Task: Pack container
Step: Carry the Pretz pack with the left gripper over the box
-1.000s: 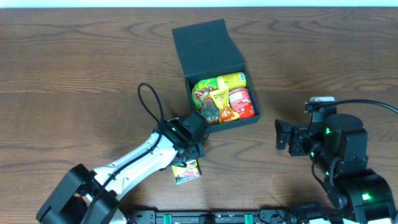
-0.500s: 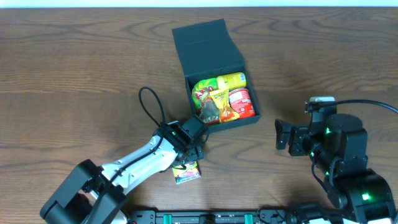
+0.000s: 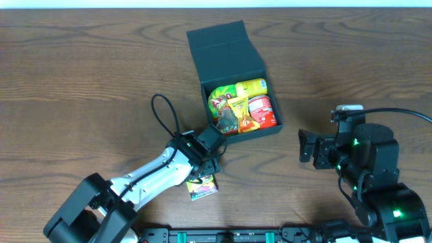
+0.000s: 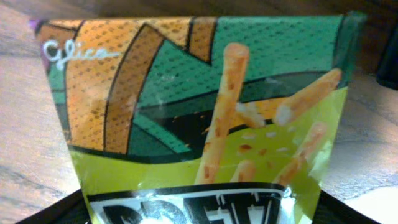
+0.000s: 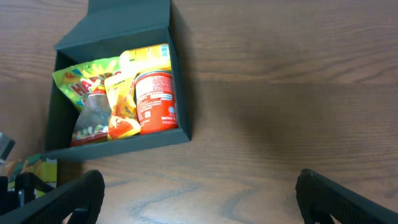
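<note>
Packing container [image 3: 251, 132]: likely light, stiff cardboard.
Grip side walls, not lid [image 3: 226, 50]. Right gripper [image 5: 199, 183] spread; left gripper [image 3: 206, 160] at snack packet [image 4: 199, 106], closure unclear.

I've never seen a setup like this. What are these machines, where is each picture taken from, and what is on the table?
These are two robot arms with two-finger grippers at a brown wooden table. One picture looks down from above; the others come from cameras on each wrist. An open dark teal-grey cardboard box holds colourful snack packets. The left gripper is over a green-and-yellow pretzel-stick packet; whether it grips is unclear. The right gripper is open, empty.
</note>
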Robot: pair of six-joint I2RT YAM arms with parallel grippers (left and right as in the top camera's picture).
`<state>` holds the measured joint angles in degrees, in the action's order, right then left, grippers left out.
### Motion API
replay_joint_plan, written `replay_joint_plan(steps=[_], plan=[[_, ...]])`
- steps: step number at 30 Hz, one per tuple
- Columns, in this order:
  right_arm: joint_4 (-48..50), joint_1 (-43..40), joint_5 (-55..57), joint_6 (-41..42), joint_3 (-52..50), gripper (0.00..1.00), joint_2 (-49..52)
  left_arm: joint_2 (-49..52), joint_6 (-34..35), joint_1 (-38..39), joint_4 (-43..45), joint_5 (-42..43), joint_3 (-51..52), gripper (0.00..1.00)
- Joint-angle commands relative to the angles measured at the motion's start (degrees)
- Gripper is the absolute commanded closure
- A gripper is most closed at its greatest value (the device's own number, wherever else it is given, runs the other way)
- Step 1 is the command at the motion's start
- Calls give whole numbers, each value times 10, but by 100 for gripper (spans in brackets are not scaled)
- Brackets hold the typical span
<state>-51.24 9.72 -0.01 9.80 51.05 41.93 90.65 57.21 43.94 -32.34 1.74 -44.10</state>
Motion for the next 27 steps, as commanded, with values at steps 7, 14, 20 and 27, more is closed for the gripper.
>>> replay_joint_plan(steps=[7, 14, 20, 27], plan=[[0, -4, 2, -7, 6, 1, 0, 5, 2, 1, 0, -9, 1, 27], [0, -4, 2, -7, 6, 1, 0, -9, -8, 0, -5, -8, 1, 29], [0, -4, 2, -7, 6, 1, 0, -40, -19, 0, -23, -28, 1, 37], [0, -4, 2, -7, 6, 1, 0, -66, -20, 0, -50, -37, 1, 39]])
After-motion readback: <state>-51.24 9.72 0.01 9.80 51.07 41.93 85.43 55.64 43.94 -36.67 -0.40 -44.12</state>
